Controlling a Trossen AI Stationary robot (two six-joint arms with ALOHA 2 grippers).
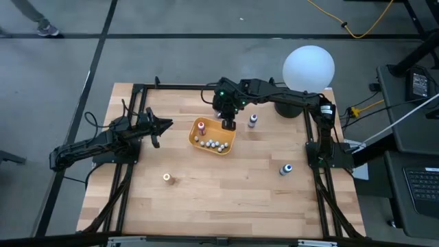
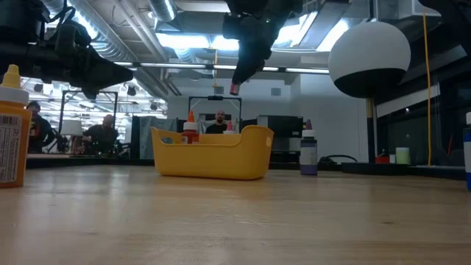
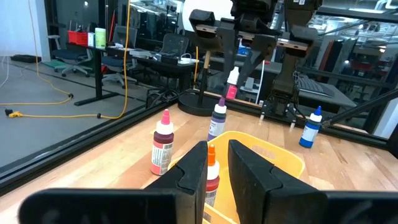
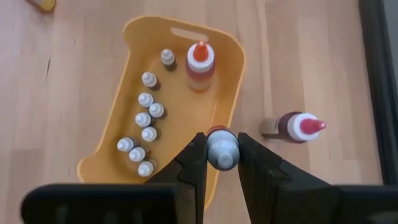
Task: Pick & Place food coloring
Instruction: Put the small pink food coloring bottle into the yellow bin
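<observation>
The orange tray (image 1: 224,147) (image 4: 118,99) sits mid-table and holds several tiny white-capped bottles (image 4: 144,118) and a taller orange-topped bottle (image 4: 200,62), all upright. My right gripper (image 1: 228,124) (image 4: 222,152) hangs over the tray's far rim, shut on a small white-capped food coloring bottle (image 3: 232,84). A maroon bottle (image 4: 298,126) stands on the table just beyond the tray. A purple bottle (image 1: 252,121) and a blue one (image 1: 286,169) stand to the right, and an orange one (image 1: 167,178) nearer the front. My left gripper (image 1: 159,127) (image 3: 217,168) waits, open, left of the tray. My right gripper pinches the small bottle's cap between its two fingers, coming from above and pointing down. The bottle is lifted clear above the tray's rim. Its red body hangs down below the fingers, and its white tip faces the wrist camera.
A lamp with a white globe (image 1: 309,67) stands at the table's far right corner. Black frame rails (image 1: 130,178) run along the left, right and far edges. In the low view a yellow bottle (image 2: 11,132) stands close at the left. People sit in the room behind.
</observation>
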